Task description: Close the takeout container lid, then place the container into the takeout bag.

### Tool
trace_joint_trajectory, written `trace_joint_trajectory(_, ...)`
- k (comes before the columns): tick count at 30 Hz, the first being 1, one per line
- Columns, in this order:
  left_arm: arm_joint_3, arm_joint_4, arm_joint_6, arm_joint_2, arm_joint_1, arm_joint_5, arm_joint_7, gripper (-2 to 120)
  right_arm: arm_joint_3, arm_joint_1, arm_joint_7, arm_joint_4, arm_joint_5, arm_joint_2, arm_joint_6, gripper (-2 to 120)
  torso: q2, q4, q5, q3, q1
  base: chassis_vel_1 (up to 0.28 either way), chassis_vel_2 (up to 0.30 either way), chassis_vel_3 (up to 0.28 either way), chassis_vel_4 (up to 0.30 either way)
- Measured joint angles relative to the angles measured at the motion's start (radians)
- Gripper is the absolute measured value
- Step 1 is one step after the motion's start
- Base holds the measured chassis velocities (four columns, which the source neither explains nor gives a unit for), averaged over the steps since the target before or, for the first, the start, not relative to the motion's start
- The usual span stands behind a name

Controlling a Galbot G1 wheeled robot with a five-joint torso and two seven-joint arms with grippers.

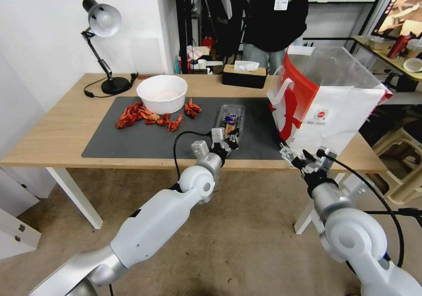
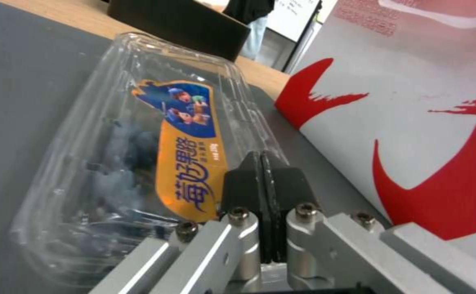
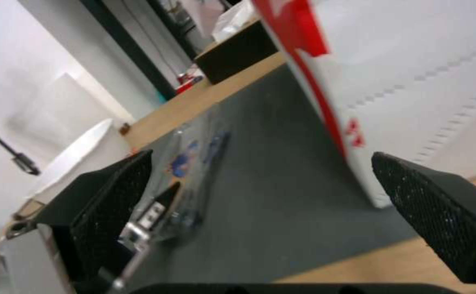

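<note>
My left gripper, pads pressed together, sits at the near end of the takeout container, which lies lid-up, closed on the grey mat. My right gripper hangs spread wide beside the takeout bag.

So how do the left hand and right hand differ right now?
The left hand has its fingers pressed shut, while the right hand is spread wide open. The left hand sits over the mat at the near end of the takeout container; the right hand hovers at the table's front edge, just before the takeout bag. In the left wrist view the container's lid looks closed. Both hands have black pads.
</note>
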Motion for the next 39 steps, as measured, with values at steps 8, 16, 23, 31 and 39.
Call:
trace_joint_trajectory(8, -0.002, 0.013, -0.004, 0.012, 0.000, 0.008, 0.005, 0, -0.082, 0.159, 0.019, -0.074, 0.150, -0.027, -0.015, 100, 0.000, 0.0000, -0.0001, 0.000, 0.000, 0.000, 0.000, 0.000, 0.000)
trace_joint_trajectory(16, -0.009, 0.017, -0.011, 0.023, 0.002, 0.011, 0.008, 0, -0.168, 0.282, 0.024, -0.167, 0.238, -0.022, -0.021, 100, 0.000, -0.0001, -0.0001, 0.000, 0.000, 0.000, 0.000, 0.000, 0.000)
trace_joint_trajectory(23, -0.010, 0.023, -0.014, 0.026, -0.002, 0.011, 0.010, 0, -0.222, 0.370, 0.032, -0.253, 0.265, -0.002, -0.023, 100, 0.000, 0.0001, 0.0000, 0.000, 0.000, 0.000, 0.000, 0.000, 0.000)
trace_joint_trajectory(31, -0.004, 0.029, -0.016, 0.027, -0.007, 0.011, 0.011, 0, -0.256, 0.429, 0.027, -0.345, 0.272, 0.022, -0.027, 100, 0.000, 0.0000, 0.0000, 0.000, 0.000, 0.000, 0.000, 0.000, 0.000)
trace_joint_trajectory(39, 0.000, 0.034, -0.018, 0.027, -0.012, 0.010, 0.011, 0, -0.282, 0.482, 0.020, -0.411, 0.273, 0.043, -0.028, 100, 0.000, 0.0000, 0.0001, 0.000, 0.000, 0.000, 0.000, 0.000, 0.000)
